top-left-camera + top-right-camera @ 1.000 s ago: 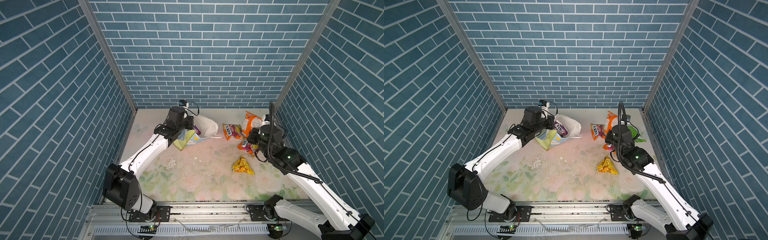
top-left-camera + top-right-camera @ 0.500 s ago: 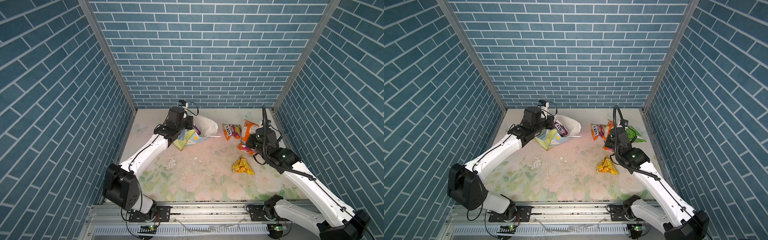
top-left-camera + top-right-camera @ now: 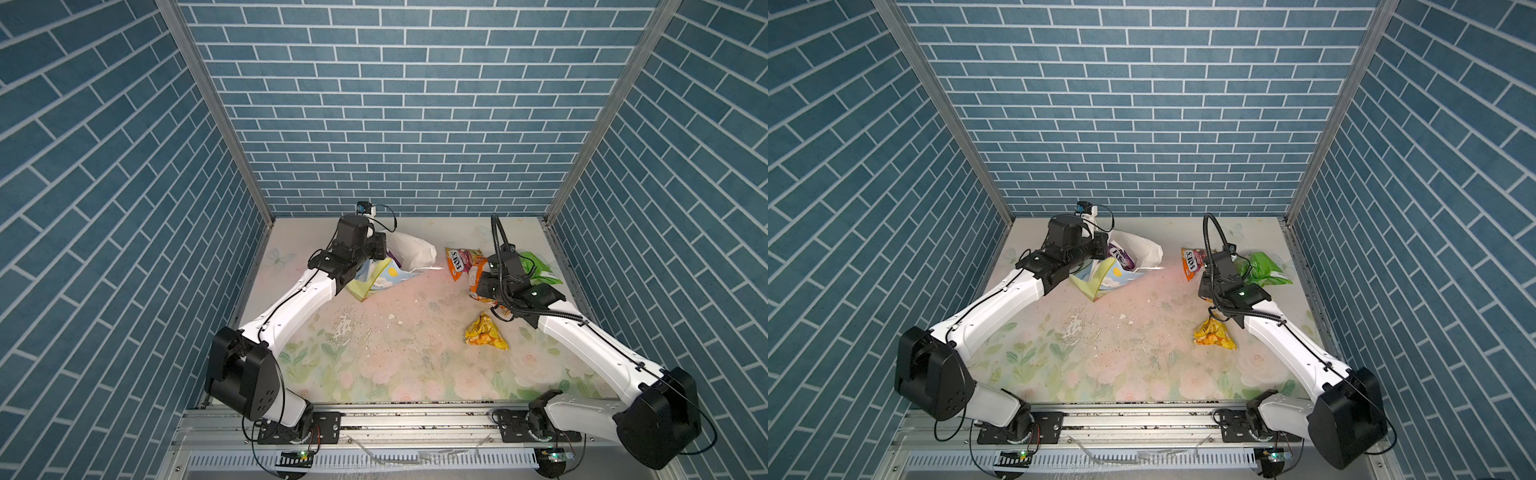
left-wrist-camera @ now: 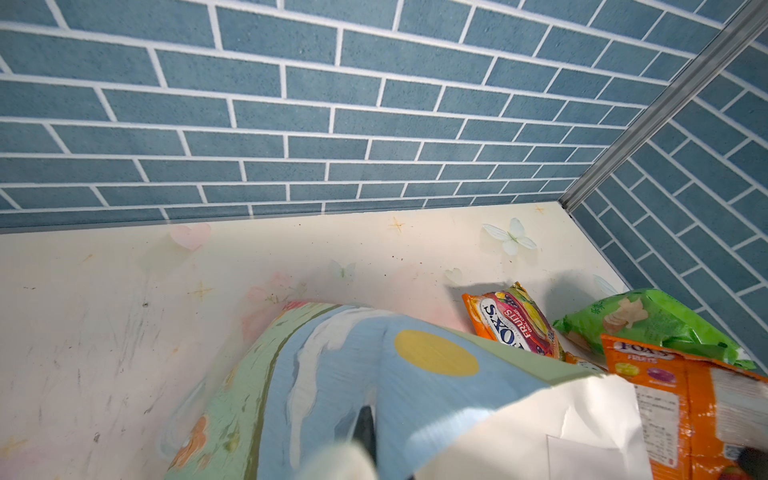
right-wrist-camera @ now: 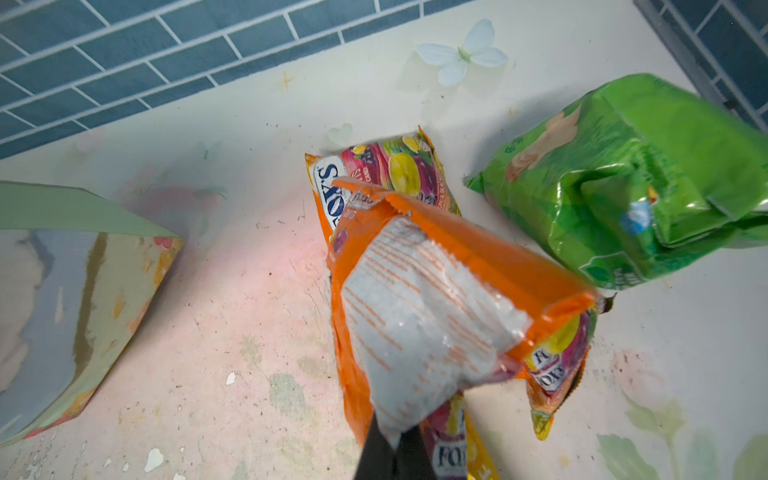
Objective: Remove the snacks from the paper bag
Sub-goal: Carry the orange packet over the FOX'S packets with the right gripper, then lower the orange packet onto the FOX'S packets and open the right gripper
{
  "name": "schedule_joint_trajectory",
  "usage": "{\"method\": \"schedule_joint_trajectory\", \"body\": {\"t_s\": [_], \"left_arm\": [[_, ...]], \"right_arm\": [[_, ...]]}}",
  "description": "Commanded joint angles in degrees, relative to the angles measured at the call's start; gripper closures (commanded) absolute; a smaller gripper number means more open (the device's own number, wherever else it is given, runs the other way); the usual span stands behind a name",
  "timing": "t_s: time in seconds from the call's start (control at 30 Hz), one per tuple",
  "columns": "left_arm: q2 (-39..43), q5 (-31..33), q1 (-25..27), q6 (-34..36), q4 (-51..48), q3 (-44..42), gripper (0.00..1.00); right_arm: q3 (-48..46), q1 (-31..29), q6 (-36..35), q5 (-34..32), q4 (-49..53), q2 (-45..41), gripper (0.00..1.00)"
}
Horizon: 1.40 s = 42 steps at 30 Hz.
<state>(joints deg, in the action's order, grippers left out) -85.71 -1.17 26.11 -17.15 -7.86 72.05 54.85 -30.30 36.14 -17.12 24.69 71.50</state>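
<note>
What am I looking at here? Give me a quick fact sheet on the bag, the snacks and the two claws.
Bag: paper bag lying on its side, mouth open
Inside: purple packet showing in the mouth
Left claw: left gripper shut on the paper bag
Right claw: right gripper shut on an orange packet
On the table: green packet, yellow-orange packet, FOX'S packet
</note>
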Motion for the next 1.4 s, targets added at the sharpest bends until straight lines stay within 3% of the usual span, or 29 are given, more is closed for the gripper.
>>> {"method": "schedule_joint_trajectory", "body": {"t_s": [0.0, 0.93, 1.37], "left_arm": [[1.06, 0.45, -0.32, -0.22, 0.05, -0.89, 1.00], [1.01, -0.65, -0.36, -1.01, -0.79, -0.95, 1.00], [-3.56, -2.99, -0.35, -1.58, -2.63, 3.44, 1.00]], "right_arm": [[0.76, 0.08, 3.04, 0.84, -3.60, 1.32, 1.00], [-2.86, 0.19, 3.86, -2.60, -13.82, 14.60, 1.00], [2.13, 2.14, 2.61, -0.76, -17.29, 22.25, 1.00]]}}
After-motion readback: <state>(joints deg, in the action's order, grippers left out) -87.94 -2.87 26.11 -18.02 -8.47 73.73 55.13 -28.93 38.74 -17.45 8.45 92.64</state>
